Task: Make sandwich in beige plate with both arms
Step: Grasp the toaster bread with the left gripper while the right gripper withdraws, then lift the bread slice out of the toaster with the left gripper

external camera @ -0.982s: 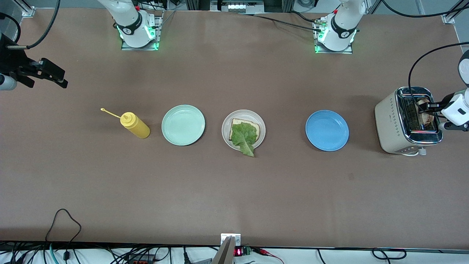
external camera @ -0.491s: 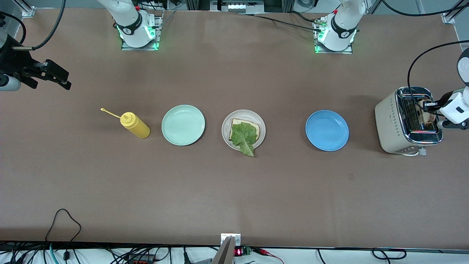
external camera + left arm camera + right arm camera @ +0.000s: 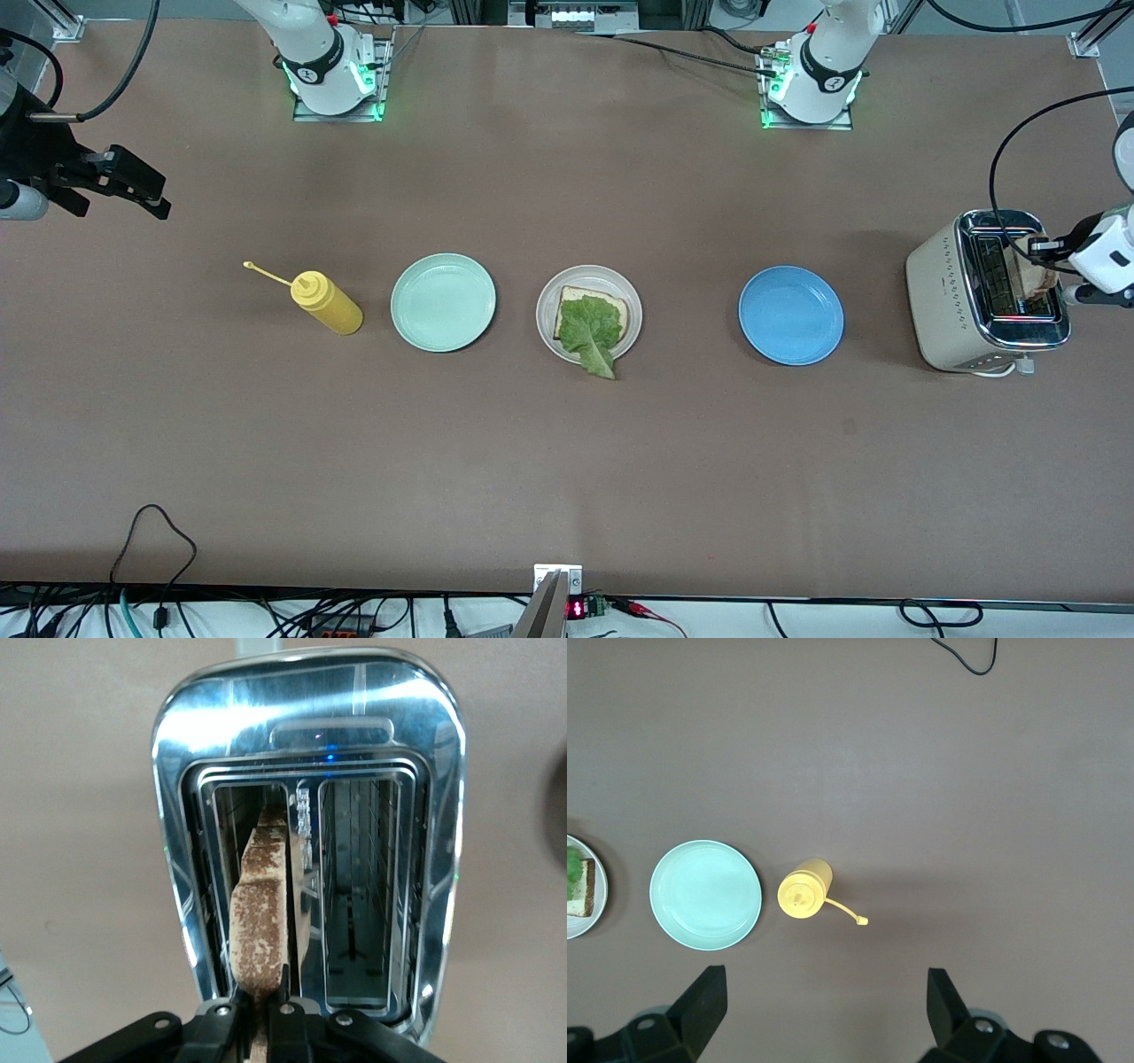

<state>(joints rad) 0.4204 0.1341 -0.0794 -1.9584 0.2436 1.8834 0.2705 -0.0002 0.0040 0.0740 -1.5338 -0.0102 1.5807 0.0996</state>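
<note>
Progress: half done | round cream-beige plate (image 3: 546,292) mid worktop, one speckled toast slice (image 3: 571,299) and crinkly green lettuce leaf (image 3: 592,332) laid on it | left pincer (image 3: 259,1003) clamped on second brown toast slice (image 3: 259,935) in shiny silver toaster (image 3: 948,306), top slice not yet placed | right pincer (image 3: 824,1005) wide open, empty, waits over worktop's right-arm end

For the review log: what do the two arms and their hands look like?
Both arms are white and jointed, with black bands near bases lit by green lights. Black cables loop along them. The left hand and right hand are black, each with two fingers.
</note>
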